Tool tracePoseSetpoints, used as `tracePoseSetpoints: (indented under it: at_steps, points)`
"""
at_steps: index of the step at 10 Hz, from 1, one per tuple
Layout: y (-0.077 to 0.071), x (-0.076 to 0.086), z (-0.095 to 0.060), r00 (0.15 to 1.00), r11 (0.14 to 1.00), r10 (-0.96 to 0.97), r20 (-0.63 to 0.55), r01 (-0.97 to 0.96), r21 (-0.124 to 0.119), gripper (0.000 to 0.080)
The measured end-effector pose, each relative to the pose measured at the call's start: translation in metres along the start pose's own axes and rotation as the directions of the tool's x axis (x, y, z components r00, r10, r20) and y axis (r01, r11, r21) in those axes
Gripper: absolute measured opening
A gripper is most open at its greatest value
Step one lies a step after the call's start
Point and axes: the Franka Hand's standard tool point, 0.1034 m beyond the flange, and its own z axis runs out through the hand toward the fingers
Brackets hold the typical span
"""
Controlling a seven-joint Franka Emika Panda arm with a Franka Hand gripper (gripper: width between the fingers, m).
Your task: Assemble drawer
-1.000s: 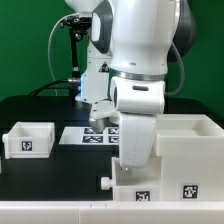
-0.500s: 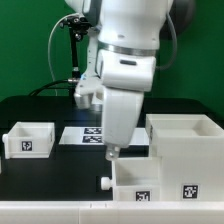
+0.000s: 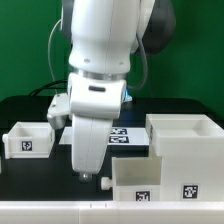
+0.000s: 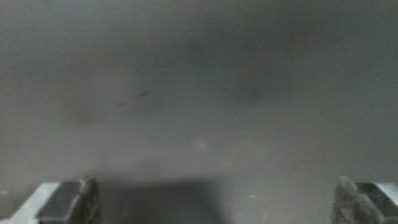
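My gripper hangs low over the black table, between a small open white box on the exterior view's left and the white parts on its right. There a low white box with marker tags stands to the left of a taller open white box. In the wrist view my gripper is open and empty. Its two fingers stand wide apart over bare dark table, blurred. The arm hides the table behind it.
The marker board lies behind the arm, mostly hidden by it. Cables show at the back on the exterior view's left. The table's front edge runs just below my gripper.
The arm has swung toward the exterior view's left, away from the low white box, and my gripper now sits slightly higher over the bare table. The boxes have not moved.
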Motion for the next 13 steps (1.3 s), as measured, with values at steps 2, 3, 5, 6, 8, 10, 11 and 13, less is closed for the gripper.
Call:
tracePoseSetpoints:
  at_steps: [2, 3, 5, 6, 8, 10, 11, 13]
  points:
    - [-0.004, 0.006, 0.005, 1.000, 1.000, 0.010, -0.012, -0.010, 0.001, 0.0649]
    - [-0.004, 0.009, 0.004, 1.000, 1.000, 0.010, -0.016, -0.010, 0.001, 0.0649]
    - [-0.004, 0.005, 0.004, 0.996, 0.999, 0.037, -0.087, -0.036, 0.010, 0.0649]
    - [-0.004, 0.004, 0.003, 0.991, 0.999, 0.054, -0.124, -0.053, 0.011, 0.0649]
    - [-0.004, 0.006, 0.001, 0.975, 0.995, 0.095, -0.203, -0.093, 0.019, 0.0649]
    - [-0.004, 0.013, -0.001, 0.958, 0.992, 0.123, -0.259, -0.121, 0.024, 0.0649]
    - [-0.003, 0.015, -0.003, 0.947, 0.990, 0.138, -0.291, -0.136, 0.027, 0.0649]
    - [0.002, 0.037, -0.008, 0.937, 0.980, 0.199, -0.287, -0.200, 0.026, 0.0649]
